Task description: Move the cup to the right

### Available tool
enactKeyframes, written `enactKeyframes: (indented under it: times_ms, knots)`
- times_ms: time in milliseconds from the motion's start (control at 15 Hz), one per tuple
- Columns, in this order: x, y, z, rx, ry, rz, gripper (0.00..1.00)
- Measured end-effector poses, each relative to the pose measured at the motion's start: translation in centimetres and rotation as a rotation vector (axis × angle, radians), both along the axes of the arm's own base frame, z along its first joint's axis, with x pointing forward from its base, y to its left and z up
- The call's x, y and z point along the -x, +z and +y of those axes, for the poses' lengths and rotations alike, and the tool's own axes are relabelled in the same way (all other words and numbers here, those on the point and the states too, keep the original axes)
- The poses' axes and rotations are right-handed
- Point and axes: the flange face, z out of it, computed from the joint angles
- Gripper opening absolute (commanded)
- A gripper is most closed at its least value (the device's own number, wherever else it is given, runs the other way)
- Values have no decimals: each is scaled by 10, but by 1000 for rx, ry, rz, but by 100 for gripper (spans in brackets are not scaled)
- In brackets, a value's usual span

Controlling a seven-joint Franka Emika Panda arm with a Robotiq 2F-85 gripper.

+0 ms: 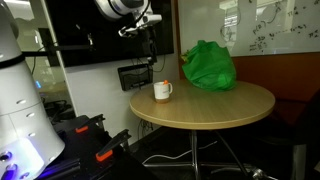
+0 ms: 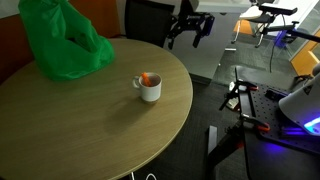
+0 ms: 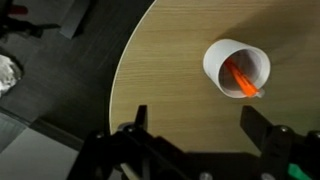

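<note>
1. Cup (image 1: 162, 90): small, white, upright on the round wooden worktop (image 1: 225, 112), near its edge. Handle shows in an exterior view (image 2: 149, 87).
2. In the wrist view the cup (image 3: 237, 67) has something orange (image 3: 243, 80) inside; cannot tell what.
3. Green bag (image 1: 208, 66) sits further back on the worktop, well apart from the cup.
4. Gripper (image 2: 184, 41) hangs above the worktop's edge, clear of the cup.
5. In the wrist view the gripper (image 3: 200, 125) is spread wide, nothing between its fingers (image 3: 140, 118).
</note>
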Motion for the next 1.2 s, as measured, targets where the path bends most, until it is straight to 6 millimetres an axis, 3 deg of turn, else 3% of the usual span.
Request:
enactKeyframes:
  times_ms: [600, 1133, 1200]
  knots:
    - [-36, -77, 30, 24, -44, 97, 100]
    - [-71, -122, 48, 51, -23, 133, 100]
    - [-74, -126, 49, 51, -26, 138, 75]
